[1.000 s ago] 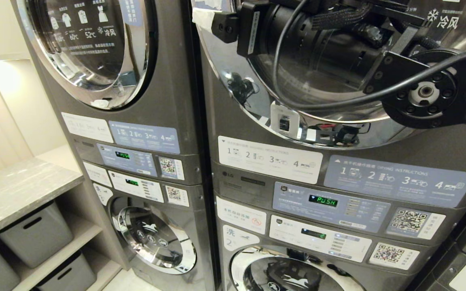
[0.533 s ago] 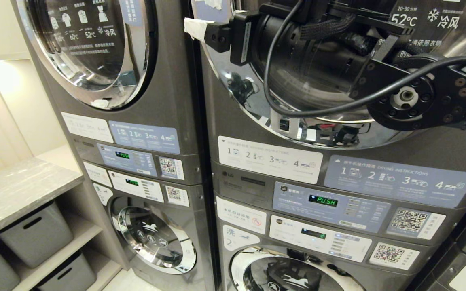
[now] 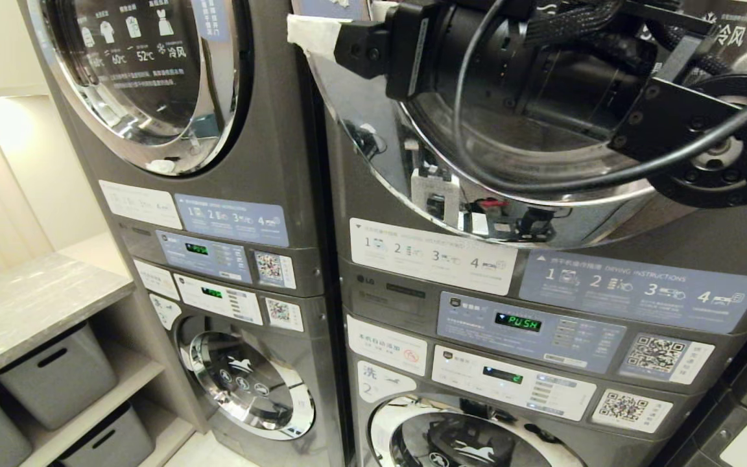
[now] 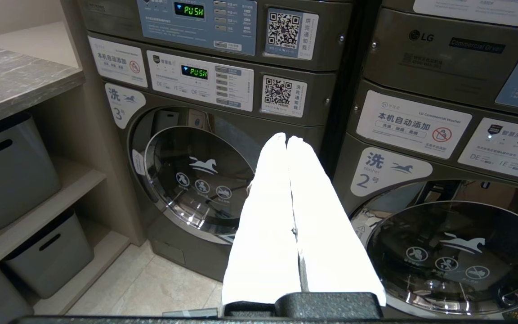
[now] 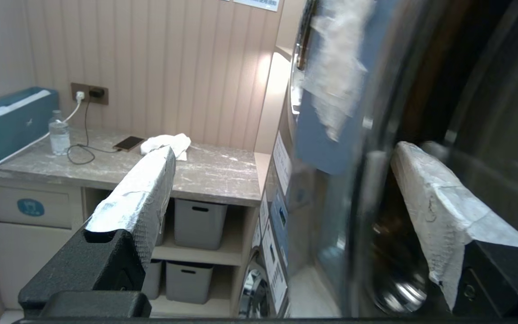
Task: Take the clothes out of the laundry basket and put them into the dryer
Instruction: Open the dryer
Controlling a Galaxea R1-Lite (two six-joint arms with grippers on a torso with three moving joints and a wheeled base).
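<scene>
The dryer is the upper unit of the right-hand stack, and its round chrome-rimmed door (image 3: 542,217) fills the top right of the head view. My right gripper (image 3: 331,23) is up at that door's left edge, open and holding nothing. In the right wrist view the right gripper (image 5: 283,148) straddles the door's edge (image 5: 358,180): one taped finger (image 5: 142,193) is outside and the other finger (image 5: 434,202) is on the dark inner side. My left gripper (image 4: 286,137) is shut and empty, parked low before the washers. The laundry basket and clothes are out of view.
A second washer-dryer stack (image 3: 218,214) stands on the left. Beside it is a marble counter (image 3: 30,305) with grey bins (image 3: 56,379) on shelves below. On the counter lie a white cloth (image 5: 169,143), a phone, a bottle and a blue box (image 5: 7,123).
The dryer door's chrome rim has swung outward and sits lower in view. My right wrist has turned and its taped fingertip has shifted slightly left. The left arm has not moved.
</scene>
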